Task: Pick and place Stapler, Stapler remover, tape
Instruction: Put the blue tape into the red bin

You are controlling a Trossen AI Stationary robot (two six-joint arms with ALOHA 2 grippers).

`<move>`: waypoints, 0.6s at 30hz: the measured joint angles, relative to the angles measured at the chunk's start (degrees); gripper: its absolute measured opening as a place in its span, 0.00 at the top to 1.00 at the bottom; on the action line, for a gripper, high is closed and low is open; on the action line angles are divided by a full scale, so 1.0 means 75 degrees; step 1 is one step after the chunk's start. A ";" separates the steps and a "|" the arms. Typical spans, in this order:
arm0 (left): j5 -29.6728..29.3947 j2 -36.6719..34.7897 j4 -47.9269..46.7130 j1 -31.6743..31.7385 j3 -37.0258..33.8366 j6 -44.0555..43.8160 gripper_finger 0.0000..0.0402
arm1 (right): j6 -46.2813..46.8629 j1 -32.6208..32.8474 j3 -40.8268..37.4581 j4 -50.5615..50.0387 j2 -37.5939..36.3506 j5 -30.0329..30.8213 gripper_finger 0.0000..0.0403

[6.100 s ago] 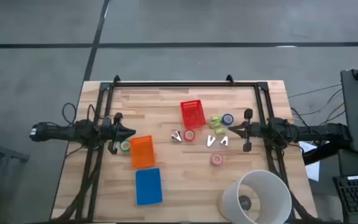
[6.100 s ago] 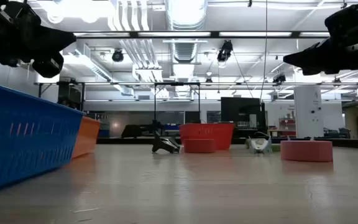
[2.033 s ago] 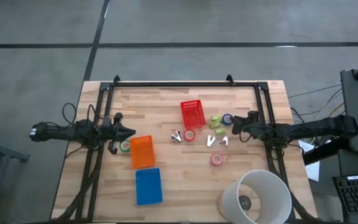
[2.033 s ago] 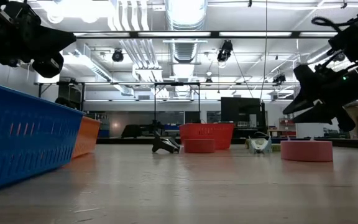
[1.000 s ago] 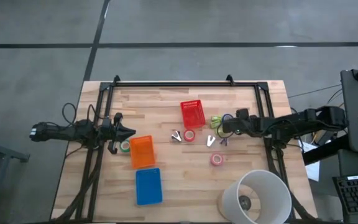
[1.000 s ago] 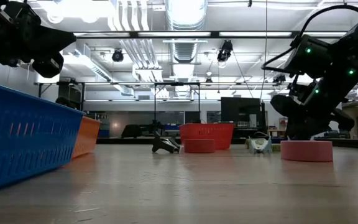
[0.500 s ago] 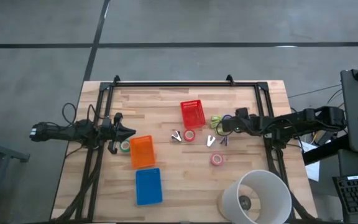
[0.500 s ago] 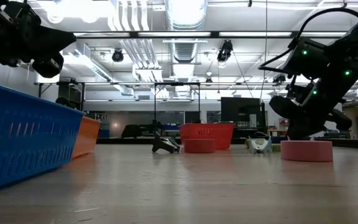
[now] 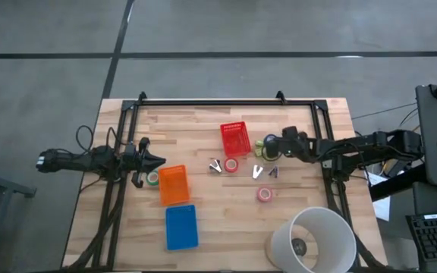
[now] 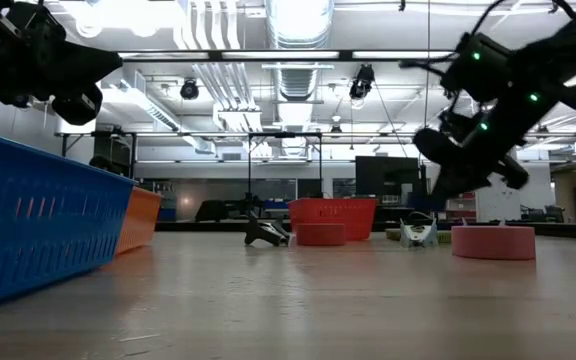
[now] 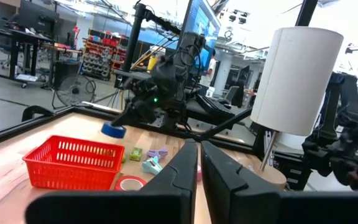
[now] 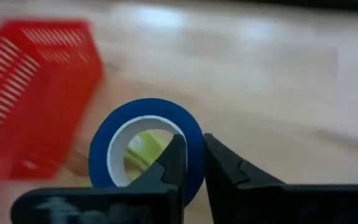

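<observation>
My right gripper (image 9: 271, 143) hangs over the table's right half, just right of the red basket (image 9: 234, 139), shut on a blue tape roll (image 12: 143, 155). The left wrist view shows that roll (image 11: 112, 130) clear of the wood. A red roll (image 9: 231, 164), a pink roll (image 9: 264, 194) and a green roll (image 9: 152, 177) lie flat on the table. Green staplers (image 9: 264, 147) lie under the right gripper. Staple removers (image 9: 215, 166) (image 9: 257, 172) (image 9: 273, 171) lie in front of the red basket. My left gripper (image 9: 158, 161) waits, shut, at the left edge. My right gripper pinches the blue roll's wall (image 12: 191, 167) between its two fingers; one finger (image 12: 174, 163) reaches into the ring's hole and the other stays outside. The fingers slant down from the table's right. The roll hangs tilted in the hold, lifted clear of the table.
An orange basket (image 9: 174, 184) and a blue basket (image 9: 180, 226) sit near the left gripper. A big white cylinder (image 9: 314, 240) stands at the near right corner. A black frame (image 9: 211, 103) runs along the table's far and side edges.
The right gripper, low over the blue roll a second ago, has risen and shifted a little toward the far edge and the red basket. The blue roll has come up off the table with it. The left arm has kept still.
</observation>
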 joint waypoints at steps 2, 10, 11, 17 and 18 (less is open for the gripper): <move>0.0002 -0.0002 0.0003 -0.0002 0.0000 0.0003 0.94 | -0.0303 0.0000 0.0302 0.0000 0.0043 0.0040 0.93; 0.0002 0.0000 0.0002 0.0000 0.0000 0.0003 0.94 | -0.1468 0.0012 0.1836 0.0022 0.0894 0.0010 0.92; 0.0000 -0.0001 0.0001 0.0000 0.0000 0.0000 0.94 | -0.1617 0.0012 0.2048 0.0025 0.1108 -0.0020 0.92; 0.0000 0.0000 0.0000 -0.0002 0.0000 0.0003 0.94 | -0.2327 0.0009 0.3220 0.0010 0.2461 -0.0232 0.92; 0.0000 -0.0001 0.0002 -0.0002 0.0000 0.0001 0.94 | -0.2411 -0.0003 0.3405 0.0019 0.2633 -0.0324 0.92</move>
